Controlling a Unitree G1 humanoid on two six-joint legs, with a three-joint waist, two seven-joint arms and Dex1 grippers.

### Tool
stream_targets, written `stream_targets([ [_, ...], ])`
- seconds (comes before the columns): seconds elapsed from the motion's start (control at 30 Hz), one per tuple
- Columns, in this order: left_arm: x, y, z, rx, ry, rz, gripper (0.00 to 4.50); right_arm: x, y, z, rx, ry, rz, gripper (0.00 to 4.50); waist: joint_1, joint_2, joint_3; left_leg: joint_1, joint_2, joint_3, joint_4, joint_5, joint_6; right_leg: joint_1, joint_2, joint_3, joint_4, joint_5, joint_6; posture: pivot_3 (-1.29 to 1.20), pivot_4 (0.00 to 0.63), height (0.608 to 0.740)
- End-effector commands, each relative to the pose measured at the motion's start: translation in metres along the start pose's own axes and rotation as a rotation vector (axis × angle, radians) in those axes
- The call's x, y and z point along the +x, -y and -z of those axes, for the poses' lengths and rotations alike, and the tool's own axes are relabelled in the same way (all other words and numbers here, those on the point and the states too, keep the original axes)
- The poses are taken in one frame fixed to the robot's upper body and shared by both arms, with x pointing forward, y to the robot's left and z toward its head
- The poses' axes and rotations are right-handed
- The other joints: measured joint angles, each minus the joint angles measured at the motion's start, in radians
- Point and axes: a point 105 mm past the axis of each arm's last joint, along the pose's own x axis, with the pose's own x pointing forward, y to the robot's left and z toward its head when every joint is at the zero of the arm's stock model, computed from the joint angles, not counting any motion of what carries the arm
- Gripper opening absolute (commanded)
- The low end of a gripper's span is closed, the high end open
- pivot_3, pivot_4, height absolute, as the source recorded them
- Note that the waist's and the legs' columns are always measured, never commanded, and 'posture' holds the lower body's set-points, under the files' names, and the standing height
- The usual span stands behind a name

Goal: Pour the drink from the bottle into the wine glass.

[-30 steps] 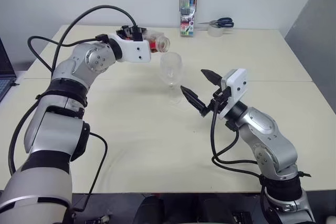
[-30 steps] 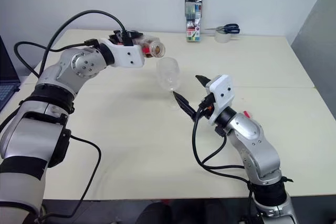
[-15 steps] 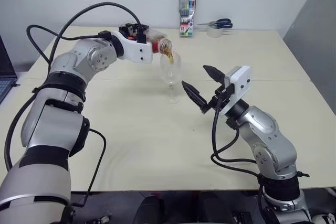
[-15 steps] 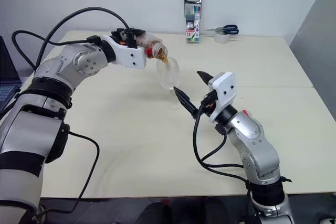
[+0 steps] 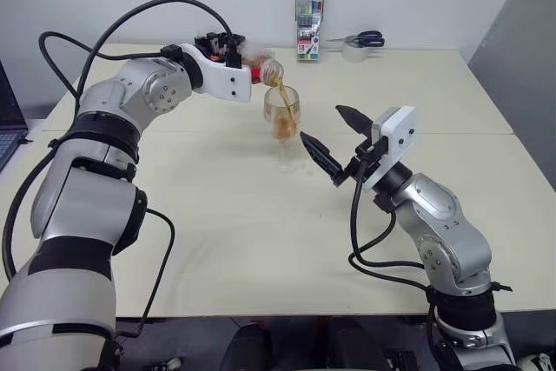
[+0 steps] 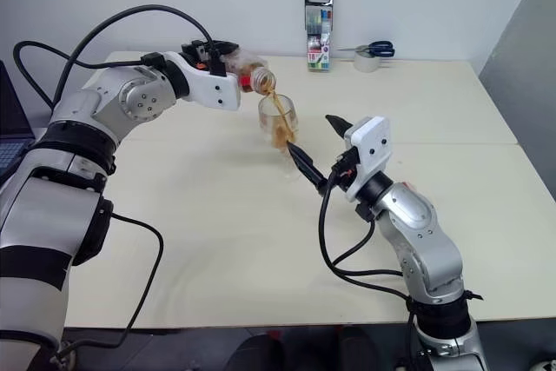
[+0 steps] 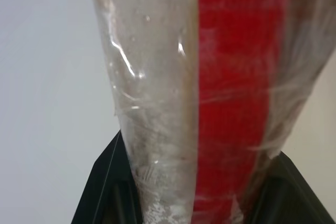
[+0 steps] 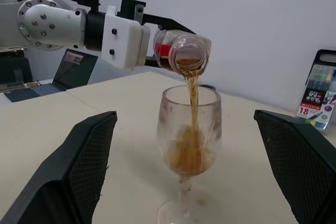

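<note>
My left gripper (image 5: 241,56) is shut on the clear bottle (image 5: 260,69), which lies tipped with its open mouth over the wine glass (image 5: 282,119). Its red label strip (image 7: 236,93) shows close up in the left wrist view. A reddish-brown stream of drink (image 8: 192,98) falls from the bottle's mouth (image 8: 189,55) into the bowl, where drink (image 5: 282,126) has pooled. The glass (image 8: 190,145) stands upright on the table. My right gripper (image 5: 334,138) is open just right of the glass, its fingers pointing at the glass without touching it.
The cream table (image 5: 217,232) has a pen case (image 5: 309,32) standing at its far edge, with scissors (image 5: 365,37) and a tape roll (image 5: 354,50) beside it. A laptop (image 8: 73,69) sits off the table's left side.
The bottle has tipped further over the glass and the drink has begun to flow, so the bowl now holds liquid. My right gripper has stayed where it was.
</note>
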Motion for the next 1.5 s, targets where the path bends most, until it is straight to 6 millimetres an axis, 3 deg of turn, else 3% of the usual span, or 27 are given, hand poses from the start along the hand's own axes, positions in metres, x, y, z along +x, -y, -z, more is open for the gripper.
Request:
stream_targets([
  [0.03,-0.004,-0.026,0.004,0.034,-0.010,-0.072,1.74,-0.002,0.000,-0.015,-0.031,0.057,-0.001,4.50,0.000,0.000,0.000,0.000,0.000,0.000,0.000,0.000,0.000,0.000,0.000,0.000,0.000,0.000,0.000,0.00,0.150,0.740],
  [0.97,-0.007,-0.029,0.008,0.073,-0.025,-0.073,1.74,-0.001,-0.003,-0.013,-0.029,0.056,-0.016,4.50,0.000,0.000,0.000,0.000,0.000,0.001,0.000,0.000,0.000,-0.001,0.000,0.001,0.002,0.000,0.000,0.00,0.150,0.740],
  [1.3,-0.007,-0.024,0.010,-0.201,-0.019,-0.095,1.74,-0.003,0.000,-0.011,-0.031,0.043,-0.006,4.50,-0.001,0.000,0.000,0.000,0.000,0.001,0.001,0.000,0.000,-0.001,0.000,0.001,0.003,0.000,0.000,0.00,0.150,0.740],
  [1.5,-0.013,-0.018,0.005,-0.494,0.051,-0.126,1.74,-0.002,-0.002,-0.011,-0.024,0.042,-0.016,4.50,-0.004,0.000,0.000,0.000,0.000,0.002,0.002,0.000,0.000,-0.003,0.000,0.003,0.006,0.000,0.000,0.00,0.150,0.740],
])
